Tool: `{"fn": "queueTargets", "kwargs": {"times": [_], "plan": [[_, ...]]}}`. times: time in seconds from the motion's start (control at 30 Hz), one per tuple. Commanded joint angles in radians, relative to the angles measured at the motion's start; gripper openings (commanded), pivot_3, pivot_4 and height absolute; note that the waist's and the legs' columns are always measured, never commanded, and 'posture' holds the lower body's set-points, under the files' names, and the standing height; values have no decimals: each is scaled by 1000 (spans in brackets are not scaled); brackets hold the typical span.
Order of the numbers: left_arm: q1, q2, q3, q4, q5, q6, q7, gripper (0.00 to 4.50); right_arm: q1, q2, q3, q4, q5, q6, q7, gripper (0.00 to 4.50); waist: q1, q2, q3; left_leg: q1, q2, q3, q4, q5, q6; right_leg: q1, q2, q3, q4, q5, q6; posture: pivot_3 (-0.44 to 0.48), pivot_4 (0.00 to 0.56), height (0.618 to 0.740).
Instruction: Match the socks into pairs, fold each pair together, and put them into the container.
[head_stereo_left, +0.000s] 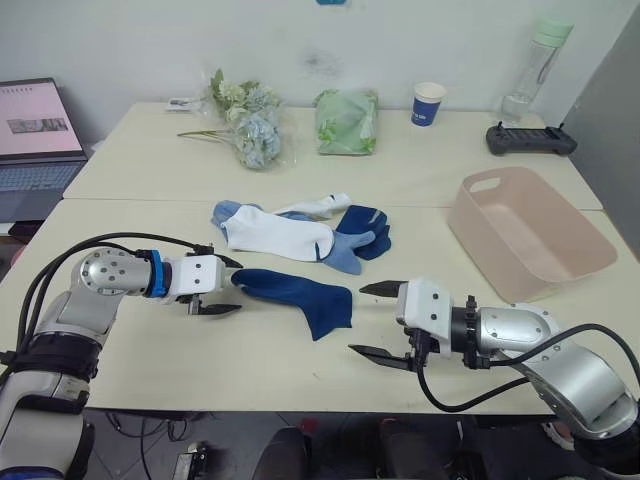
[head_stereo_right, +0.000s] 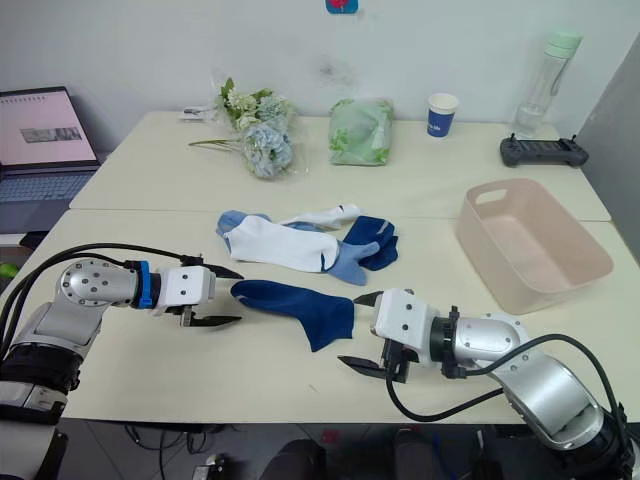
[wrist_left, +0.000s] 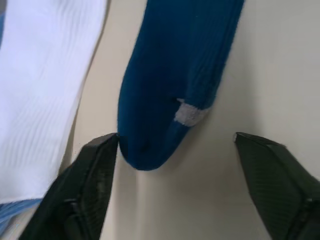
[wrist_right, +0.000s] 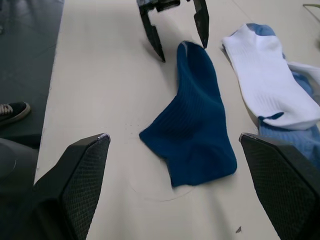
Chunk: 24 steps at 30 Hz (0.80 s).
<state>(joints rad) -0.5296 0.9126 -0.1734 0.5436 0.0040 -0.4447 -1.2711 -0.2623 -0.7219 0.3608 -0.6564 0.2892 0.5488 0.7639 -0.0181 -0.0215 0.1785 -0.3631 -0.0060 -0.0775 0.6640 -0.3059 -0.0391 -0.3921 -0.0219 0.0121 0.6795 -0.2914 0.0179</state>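
Observation:
One navy sock (head_stereo_left: 300, 295) lies flat on the near table, between my grippers. My left gripper (head_stereo_left: 228, 286) is open, its fingers on either side of the sock's toe end (wrist_left: 165, 100) without closing on it. My right gripper (head_stereo_left: 360, 320) is open just right of the sock's other end, holding nothing. Behind lies a loose heap: a white sock (head_stereo_left: 275, 233), a second white sock (head_stereo_left: 320, 207), light blue socks (head_stereo_left: 345, 258) and another navy sock (head_stereo_left: 362, 228). The pink container (head_stereo_left: 480, 250) stands at the right and looks empty.
On the far table are a bunch of flowers (head_stereo_left: 250, 125), a green bag (head_stereo_left: 347, 120), a blue paper cup (head_stereo_left: 428, 103), a water bottle (head_stereo_left: 530, 70) and a black controller (head_stereo_left: 530, 138). A laptop (head_stereo_left: 35, 140) sits at the far left.

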Motion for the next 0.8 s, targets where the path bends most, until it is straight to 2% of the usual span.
{"fn": "queueTargets", "kwargs": {"times": [0.03, 0.1, 0.23, 0.3, 0.53, 0.63, 0.8], "plan": [[-10, -7, -8, 11, 0, 0, -30, 2604, -57, 77, 64, 66, -35, -62, 28, 4500, -9, 0, 0, 0, 0, 0, 0, 0, 0, 0, 0, 0, 1, 0, 0, 0, 150, 740], [0, -7, -2, -14, -5, 13, -35, 1854, -100, 147, 102, 164, -45, -75, 43, 4500, -12, 0, 0, 0, 1, -1, 0, 0, 0, 0, 1, 0, 2, 0, 0, 0, 150, 740], [25, -3, 14, -68, -22, 52, -42, 531, -170, 201, 186, 320, -131, -150, 98, 4500, -14, 0, 0, 0, 1, -2, 1, 0, 0, 0, 2, 0, 1, 0, 0, 0, 150, 740], [44, 5, 26, -101, -38, 92, -48, 34, -194, 229, 217, 382, -161, -164, 112, 4500, -13, 0, 0, -1, 0, -1, 1, 0, 0, -1, 2, -1, 1, 0, 0, 0, 150, 740], [96, 28, 46, -201, -84, 232, -79, 34, -225, 329, 218, 544, -203, -187, 113, 4500, -14, 0, 0, -1, 1, 0, 1, 0, 0, -3, 0, 1, 2, 0, 0, 0, 150, 740], [105, 34, 50, -216, -85, 247, -79, 0, -233, 343, 215, 581, -241, -219, 106, 3847, -14, 0, 0, -1, 1, -1, 1, 0, 0, -3, 0, 0, 3, 0, 0, 0, 150, 740], [148, 53, 58, -247, -103, 293, -95, 0, -224, 343, 196, 579, -256, -236, 113, 1999, -14, 0, 0, -1, 1, 0, 0, 0, 0, -3, 1, 1, 2, 0, 0, 0, 150, 740]]}}
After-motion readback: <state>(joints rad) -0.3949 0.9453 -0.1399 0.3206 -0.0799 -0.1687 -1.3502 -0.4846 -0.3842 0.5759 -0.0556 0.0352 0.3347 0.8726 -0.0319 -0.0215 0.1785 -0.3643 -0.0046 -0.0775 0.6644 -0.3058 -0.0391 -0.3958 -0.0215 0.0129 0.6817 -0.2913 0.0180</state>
